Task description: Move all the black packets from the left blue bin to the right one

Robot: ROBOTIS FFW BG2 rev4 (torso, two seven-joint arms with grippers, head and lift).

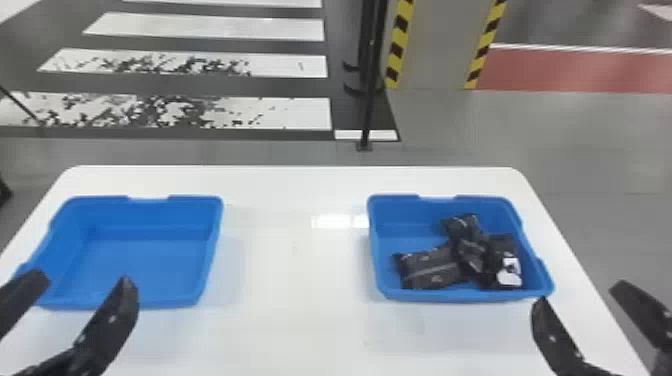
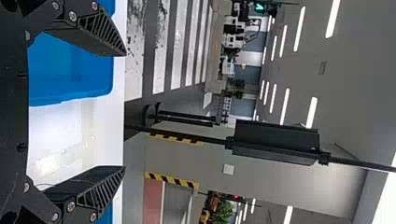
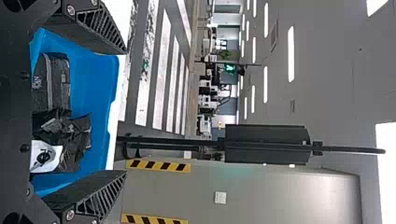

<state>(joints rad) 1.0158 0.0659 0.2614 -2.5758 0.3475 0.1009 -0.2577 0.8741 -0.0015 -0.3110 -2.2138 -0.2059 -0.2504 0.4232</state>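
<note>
Left claw (image 1: pixel 82 280), right claw (image 1: pixel 581 292) gape; table (image 1: pixel 295 280) separates left bin's edge (image 1: pixel 213 240) from right bin's (image 1: pixel 373 240).

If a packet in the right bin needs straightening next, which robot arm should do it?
I'd say the right. The right gripper is open by the right bin, near the packets. The left gripper is over by the left bin.
</note>
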